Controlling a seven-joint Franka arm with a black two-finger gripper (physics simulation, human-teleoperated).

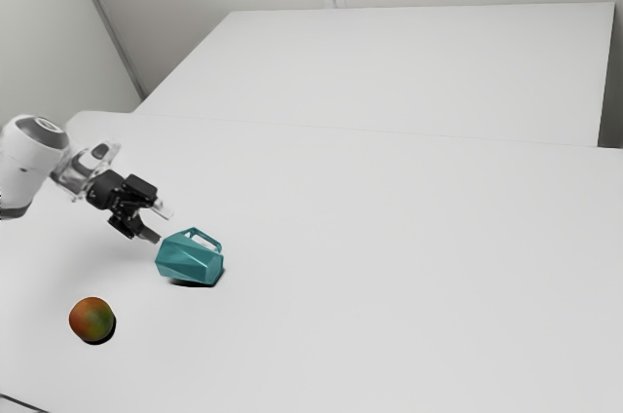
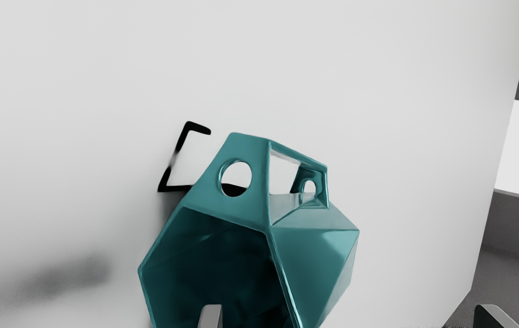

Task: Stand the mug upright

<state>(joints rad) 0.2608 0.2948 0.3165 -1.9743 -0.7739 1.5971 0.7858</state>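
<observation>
mug (image 1: pixel 189 259), one, gripper (image 1: pixel 164 226), one, open

The faceted teal mug (image 1: pixel 189 259) lies on its side.

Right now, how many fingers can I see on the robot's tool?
2. In the wrist view, one finger shows against the open mouth of the tipped-over mug; the other finger stands out past the mug's side, clear of it.
</observation>
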